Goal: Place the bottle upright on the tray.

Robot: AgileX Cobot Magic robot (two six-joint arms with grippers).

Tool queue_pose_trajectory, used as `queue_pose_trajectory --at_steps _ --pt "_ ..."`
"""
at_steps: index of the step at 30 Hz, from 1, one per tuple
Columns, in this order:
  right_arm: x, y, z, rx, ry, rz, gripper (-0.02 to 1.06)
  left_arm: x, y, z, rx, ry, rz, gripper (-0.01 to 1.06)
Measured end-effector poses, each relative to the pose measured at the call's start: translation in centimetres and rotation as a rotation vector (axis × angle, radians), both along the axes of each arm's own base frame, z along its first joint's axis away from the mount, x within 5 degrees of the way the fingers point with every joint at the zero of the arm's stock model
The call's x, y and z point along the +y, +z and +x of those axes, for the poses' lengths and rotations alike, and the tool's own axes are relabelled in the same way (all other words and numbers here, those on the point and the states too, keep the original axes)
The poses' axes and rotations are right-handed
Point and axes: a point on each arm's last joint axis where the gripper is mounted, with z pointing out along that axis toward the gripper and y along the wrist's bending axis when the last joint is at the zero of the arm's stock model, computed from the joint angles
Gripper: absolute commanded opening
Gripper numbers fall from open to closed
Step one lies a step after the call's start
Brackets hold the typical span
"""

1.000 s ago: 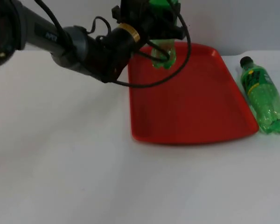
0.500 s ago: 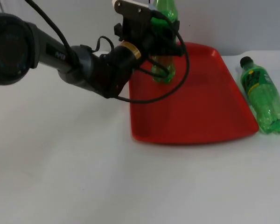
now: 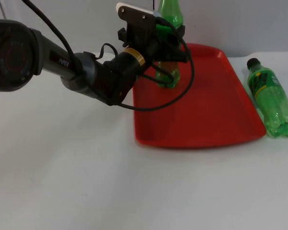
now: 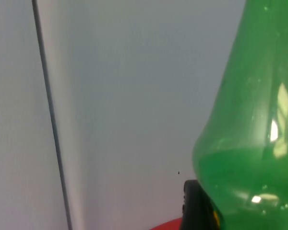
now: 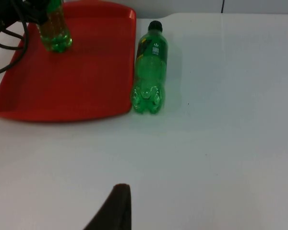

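Overhead, left end effector (image 3: 169,34) grips upright bottle (image 3: 168,72) on tray (image 3: 206,115).

White table (image 3: 62,182): red tray (image 3: 206,115), lying bottle (image 3: 271,98).

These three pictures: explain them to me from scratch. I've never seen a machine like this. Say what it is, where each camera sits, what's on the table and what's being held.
This is a robot with two black arms, each ending in a two-finger gripper, working at a white table.

The top view looks down from a fixed camera. The other two come from cameras on each arm's wrist, looking along that gripper.

On the table lies a red tray. The left gripper reaches over the tray's far part, shut on a green bottle held upright, its base at the tray floor. I cannot tell whether it rests there. In the left wrist view that bottle looms close against the grey wall.

A second green bottle lies on its side on the table, just off the tray's right edge. The right wrist view sees it from the same side; the right arm waits, one black fingertip showing.
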Motion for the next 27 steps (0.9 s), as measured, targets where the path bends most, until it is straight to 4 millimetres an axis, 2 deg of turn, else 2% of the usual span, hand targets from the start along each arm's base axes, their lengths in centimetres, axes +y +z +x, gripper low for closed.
queue_pose_trajectory --at_steps 1,2,5,15,18,22,27 --pt "0.00 0.00 0.00 0.000 0.000 0.000 1.05 0.00 0.00 0.00 0.000 0.000 0.000 0.47" --pt "0.00 0.00 0.00 0.000 0.000 0.000 1.05 -0.01 0.00 -0.01 -0.001 -0.001 0.001 0.55" --pt "0.00 0.00 0.00 0.000 0.000 0.000 1.05 -0.01 0.01 -0.01 0.007 -0.003 -0.013 0.65" --pt "0.00 0.00 0.00 0.000 0.000 0.000 1.05 -0.03 -0.24 -0.05 0.034 -0.011 -0.046 0.66" --pt "0.00 0.00 0.00 0.000 0.000 0.000 1.05 -0.02 -0.22 -0.05 0.033 -0.011 -0.049 0.70" --pt "0.00 0.00 0.00 0.000 0.000 0.000 1.05 -0.04 -0.18 -0.06 0.029 -0.014 -0.049 1.06" --pt "0.00 0.00 0.00 0.000 0.000 0.000 1.05 -0.06 -0.17 -0.08 0.027 -0.016 -0.048 1.05"
